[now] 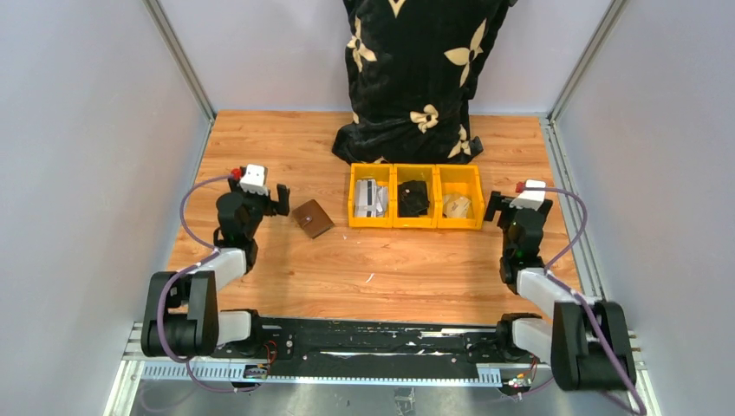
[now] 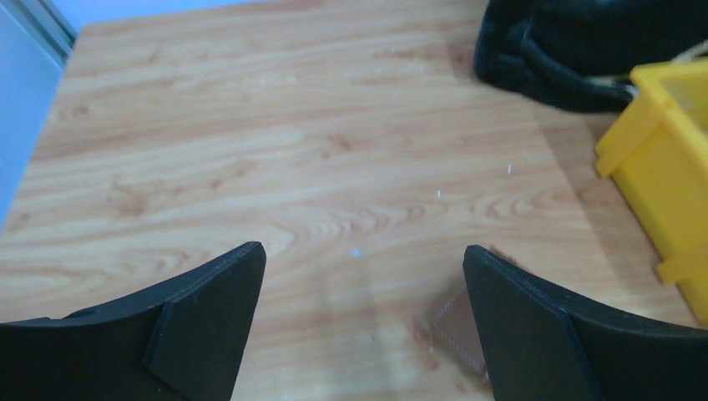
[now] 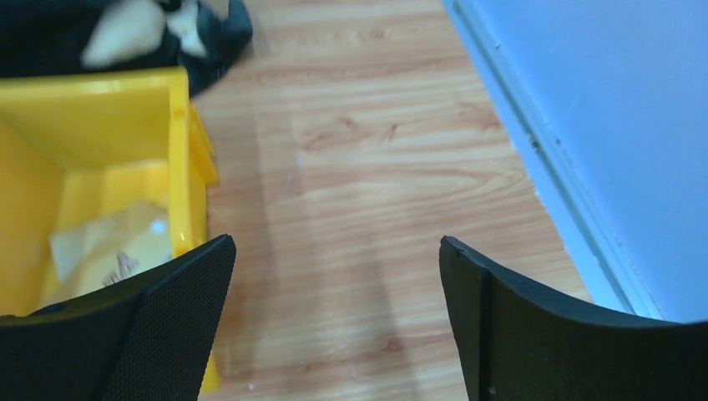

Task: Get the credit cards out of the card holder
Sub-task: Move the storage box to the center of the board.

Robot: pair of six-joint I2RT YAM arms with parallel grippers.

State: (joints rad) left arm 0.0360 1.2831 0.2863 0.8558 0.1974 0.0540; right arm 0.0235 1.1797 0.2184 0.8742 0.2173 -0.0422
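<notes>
Across the wooden counter [image 1: 390, 269], a black flowered cloth [image 1: 412, 78] slumps at the far edge, with three yellow bins [image 1: 415, 224] in a row just before it. The left pincer [image 1: 279, 199] hovers spread and empty; the card holder [image 1: 313, 218] lies just beside it on bare wood left of the bins, seemingly folded shut. The right pincer [image 1: 496, 206], also spread and empty, hangs by the rightmost bin. Grey-white cards show outside the holder, in the left bin. The arms' drawing back seems in hand; next, the left arm likely moves away from the holder, leaving it where it lies.

Black-white arms [image 1: 227, 264], purple cables [image 1: 183, 212], white wrist cameras [image 1: 254, 178]
</notes>
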